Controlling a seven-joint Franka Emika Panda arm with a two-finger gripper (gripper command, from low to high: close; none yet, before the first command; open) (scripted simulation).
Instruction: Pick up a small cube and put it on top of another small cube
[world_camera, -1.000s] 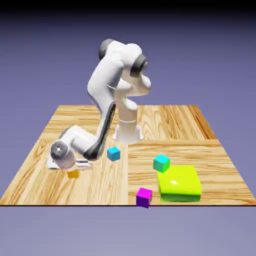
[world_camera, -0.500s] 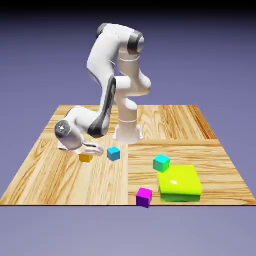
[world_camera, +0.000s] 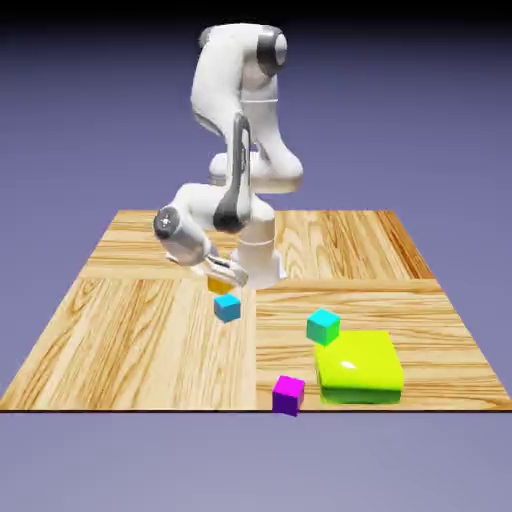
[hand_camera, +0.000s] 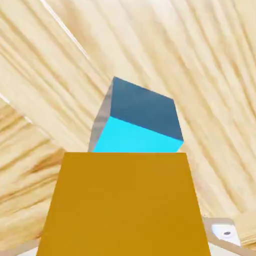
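At the exterior view's left, bare wooden plank counter (world_camera: 120, 340). Toward centre, white arm's tool (world_camera: 224, 274) clamped on small plain yellow-orange cube (world_camera: 220, 284), lifted clear of the wood. Directly at six o'clock of that cube and slightly apart, small sky-blue cube (world_camera: 228, 307) resting on the counter. Further right, at four o'clock of the sky-blue cube, slightly larger turquoise cube (world_camera: 322, 325); magenta cube (world_camera: 288, 394) near the front edge at seven o'clock of the turquoise one; large lime-green flat block (world_camera: 360, 366) just beside the turquoise cube at five o'clock. In the hand view, yellow-orange cube (hand_camera: 122, 205) filling the lower half, sky-blue cube (hand_camera: 137, 122) at twelve o'clock beyond it, one grey fingertip (hand_camera: 223, 232) peeking out at lower right.
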